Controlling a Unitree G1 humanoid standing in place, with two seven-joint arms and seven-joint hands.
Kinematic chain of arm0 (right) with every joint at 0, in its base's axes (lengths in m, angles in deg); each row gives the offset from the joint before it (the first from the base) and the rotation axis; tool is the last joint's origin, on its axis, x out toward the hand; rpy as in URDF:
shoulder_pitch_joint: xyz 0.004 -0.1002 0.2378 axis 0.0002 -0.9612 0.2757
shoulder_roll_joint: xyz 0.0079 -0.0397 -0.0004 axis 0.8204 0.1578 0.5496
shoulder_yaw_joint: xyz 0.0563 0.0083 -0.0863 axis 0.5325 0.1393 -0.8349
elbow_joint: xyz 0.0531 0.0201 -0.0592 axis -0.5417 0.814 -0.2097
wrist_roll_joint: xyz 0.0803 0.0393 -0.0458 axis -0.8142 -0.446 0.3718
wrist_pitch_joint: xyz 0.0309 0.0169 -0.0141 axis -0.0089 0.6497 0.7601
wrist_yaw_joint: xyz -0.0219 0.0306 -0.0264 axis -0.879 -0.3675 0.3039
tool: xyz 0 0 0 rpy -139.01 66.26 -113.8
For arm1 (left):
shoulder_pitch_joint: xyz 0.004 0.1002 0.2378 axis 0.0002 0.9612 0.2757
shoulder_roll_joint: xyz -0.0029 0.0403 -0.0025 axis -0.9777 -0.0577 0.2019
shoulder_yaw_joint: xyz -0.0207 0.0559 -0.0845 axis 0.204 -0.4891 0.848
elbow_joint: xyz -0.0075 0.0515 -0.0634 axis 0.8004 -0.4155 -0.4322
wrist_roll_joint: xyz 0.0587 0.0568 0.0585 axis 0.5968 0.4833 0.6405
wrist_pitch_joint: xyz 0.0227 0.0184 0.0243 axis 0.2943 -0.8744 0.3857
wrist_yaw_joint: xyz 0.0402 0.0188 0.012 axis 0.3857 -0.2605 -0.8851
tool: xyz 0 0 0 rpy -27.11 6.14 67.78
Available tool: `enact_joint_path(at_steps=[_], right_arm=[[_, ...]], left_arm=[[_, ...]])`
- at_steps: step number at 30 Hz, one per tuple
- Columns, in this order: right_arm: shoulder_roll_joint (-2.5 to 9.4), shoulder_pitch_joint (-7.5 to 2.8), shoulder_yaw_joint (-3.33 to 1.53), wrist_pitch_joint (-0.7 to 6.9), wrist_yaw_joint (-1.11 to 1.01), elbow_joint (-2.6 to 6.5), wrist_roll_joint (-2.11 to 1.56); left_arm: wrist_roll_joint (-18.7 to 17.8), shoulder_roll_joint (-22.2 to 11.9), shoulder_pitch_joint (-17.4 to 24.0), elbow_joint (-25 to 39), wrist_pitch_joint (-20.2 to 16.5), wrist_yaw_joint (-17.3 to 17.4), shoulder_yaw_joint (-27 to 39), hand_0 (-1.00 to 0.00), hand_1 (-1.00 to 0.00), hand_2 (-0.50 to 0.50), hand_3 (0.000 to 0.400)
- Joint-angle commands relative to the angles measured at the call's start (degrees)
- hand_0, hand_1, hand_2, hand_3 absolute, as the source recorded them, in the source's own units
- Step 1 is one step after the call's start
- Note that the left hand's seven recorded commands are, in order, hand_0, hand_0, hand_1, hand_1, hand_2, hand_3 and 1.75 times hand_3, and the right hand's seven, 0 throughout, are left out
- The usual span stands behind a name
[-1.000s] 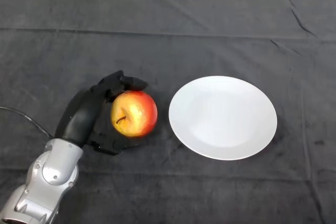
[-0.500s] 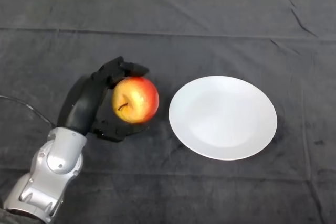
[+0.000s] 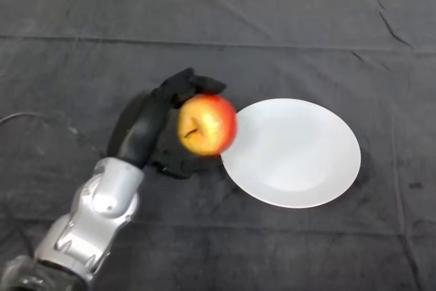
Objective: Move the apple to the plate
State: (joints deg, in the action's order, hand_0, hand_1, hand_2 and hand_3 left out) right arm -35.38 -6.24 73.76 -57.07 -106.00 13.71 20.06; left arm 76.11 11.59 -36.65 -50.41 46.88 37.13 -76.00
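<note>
A red and yellow apple (image 3: 207, 124) is held in my black left hand (image 3: 162, 117), whose fingers curl over its top and far side. The apple is lifted off the dark cloth and hangs at the left rim of the white plate (image 3: 306, 161), partly overlapping that rim in the head view. The plate is round and has nothing on it. My silver-grey arm (image 3: 95, 219) comes in from the lower left.
The table is covered by a dark grey cloth (image 3: 272, 32) with a few creases. Its far edge runs along the top of the view.
My left hand has lifted the apple and carried it to the right, from beside the plate to over the plate's left rim. The arm has reached further in.
</note>
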Motion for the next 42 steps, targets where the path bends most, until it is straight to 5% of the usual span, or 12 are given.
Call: enact_joint_path(at_steps=[1,21,40,42], right_arm=[[-1.16,0.07,0.97,0.19,0.19,-0.42,0.49],[-1.30,0.15,1.01,0.23,0.07,-0.14,0.47],[-1.50,0.30,1.06,0.25,-0.15,0.32,0.46],[-1.52,0.32,1.07,0.25,-0.18,0.37,0.46]], left_arm=[[1.02,0.64,-3.80,-0.50,-0.57,-1.05,-1.27,-1.00,-1.00,0.00,0.400],[-2.13,5.87,-13.90,-15.21,3.28,-2.73,-10.16,-1.00,-1.00,0.00,0.400],[-6.70,7.62,-17.27,-23.24,7.89,-4.13,-20.18,-1.00,-1.00,0.00,0.400],[-7.06,7.62,-17.54,-23.85,8.18,-4.04,-20.91,-1.00,-0.72,-0.14,0.400]])
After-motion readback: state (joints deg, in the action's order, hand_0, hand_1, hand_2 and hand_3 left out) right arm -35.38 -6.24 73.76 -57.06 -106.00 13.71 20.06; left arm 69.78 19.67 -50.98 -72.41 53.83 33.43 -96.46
